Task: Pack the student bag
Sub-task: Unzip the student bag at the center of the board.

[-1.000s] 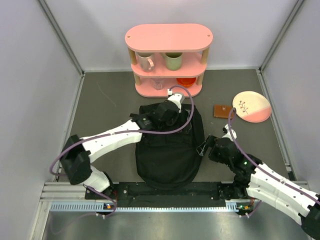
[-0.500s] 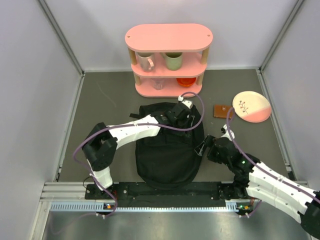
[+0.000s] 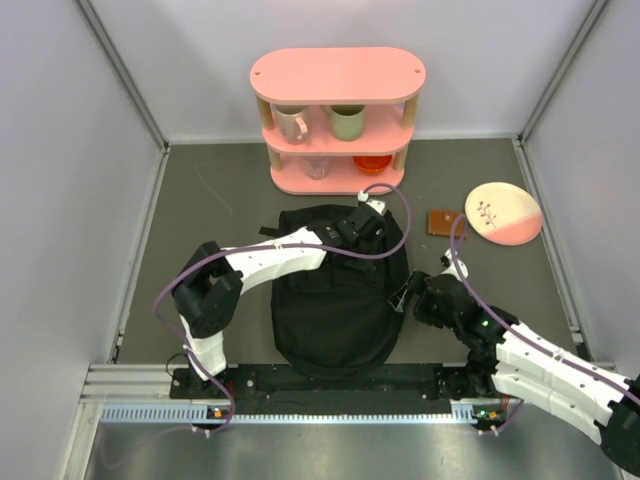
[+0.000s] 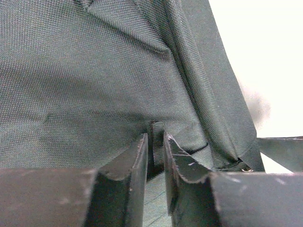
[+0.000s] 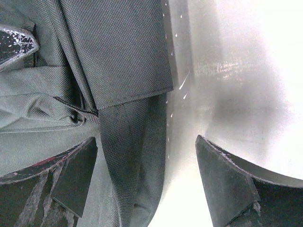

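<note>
Student bag point(image 3: 335, 310) lies flat and wrinkled on the grey table point(image 3: 220, 200), just in front of the pink shelf point(image 3: 337, 75). At its far right corner, the left gripper point(image 4: 156, 142) has its fingers nearly together, pinching a narrow webbing tab point(image 4: 156, 135) on the black fabric. At the bag's right edge, the right gripper point(image 5: 147, 151) is spread wide and grips nothing, with a fold of fabric between its fingers.
</note>
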Robot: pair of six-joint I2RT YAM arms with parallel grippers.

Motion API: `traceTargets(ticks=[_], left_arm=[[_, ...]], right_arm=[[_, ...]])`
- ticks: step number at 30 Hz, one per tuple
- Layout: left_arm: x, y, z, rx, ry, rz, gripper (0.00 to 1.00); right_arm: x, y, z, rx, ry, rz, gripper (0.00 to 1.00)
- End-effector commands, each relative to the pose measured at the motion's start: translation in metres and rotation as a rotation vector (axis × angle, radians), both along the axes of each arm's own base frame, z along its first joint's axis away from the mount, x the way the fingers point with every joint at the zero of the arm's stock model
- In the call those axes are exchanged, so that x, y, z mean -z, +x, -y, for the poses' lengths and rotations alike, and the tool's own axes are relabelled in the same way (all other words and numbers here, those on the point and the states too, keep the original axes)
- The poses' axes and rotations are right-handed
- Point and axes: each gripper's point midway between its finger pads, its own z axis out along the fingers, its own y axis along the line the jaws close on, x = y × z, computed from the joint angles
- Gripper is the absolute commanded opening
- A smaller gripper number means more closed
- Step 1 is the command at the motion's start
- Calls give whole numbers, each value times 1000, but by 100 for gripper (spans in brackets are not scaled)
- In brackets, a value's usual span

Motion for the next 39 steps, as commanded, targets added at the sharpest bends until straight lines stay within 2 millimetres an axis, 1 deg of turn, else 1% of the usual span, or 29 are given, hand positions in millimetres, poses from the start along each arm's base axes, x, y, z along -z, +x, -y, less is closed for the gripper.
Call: traceTargets(ticks=[1,2,4,5,7,9,14,15,16,20,21,22,23,24,25,27,32,34,36,37,39], left_arm=[[12,-5,2,18,27,-35,19],[14,-6,2,21,27,-41,10],[14,-7,4,29,21,-46,1],[15,-8,4,31,20,-49,0],[12,-8,3,31,14,-42,0],[13,-9,1,27,13,-38,0],[1,-6,-4,16,0,0,0],[0,-7,-5,15,-2,3,0],[-7,-6,-4,14,-17,15,0],[-12,-6,-6,12,-33,33,0],[-16,-6,-6,11,-39,38,0],[-17,-6,-6,10,-42,39,0],[-18,-6,-7,10,-43,43,0],[-20,-7,-8,8,-46,45,0],[-22,-7,-9,9,-51,50,0],[-25,-7,-9,3,-62,57,0],[-28,-7,-8,5,-72,61,0],[-30,-7,-7,7,-78,63,0],[-31,-7,-8,7,-80,63,0],[-32,-8,-8,9,-82,63,0],[-32,-9,-8,12,-87,59,0]], right_arm=[[-22,13,-7,11,46,59,84],[-22,13,-7,12,46,61,84],[-23,13,-7,12,49,61,84],[-23,13,-7,10,47,62,84],[-27,14,-9,9,53,68,84],[-31,15,-10,5,59,74,84],[-46,21,-15,2,86,102,84],[-51,23,-17,2,89,113,84],[-53,25,-16,10,87,120,84],[-60,39,-12,56,133,118,84],[-58,48,-2,100,141,102,84],[-59,47,-7,67,178,83,84],[-61,50,-8,61,203,83,84],[-67,59,-6,71,235,106,84],[-71,58,-13,33,274,107,84],[-80,64,-18,13,310,128,84],[-80,70,-27,-33,315,104,84],[-74,69,-29,-39,317,83,84],[-62,72,-26,-12,291,57,84],[-64,76,-27,-12,296,79,84],[-56,78,-28,-12,291,64,80]])
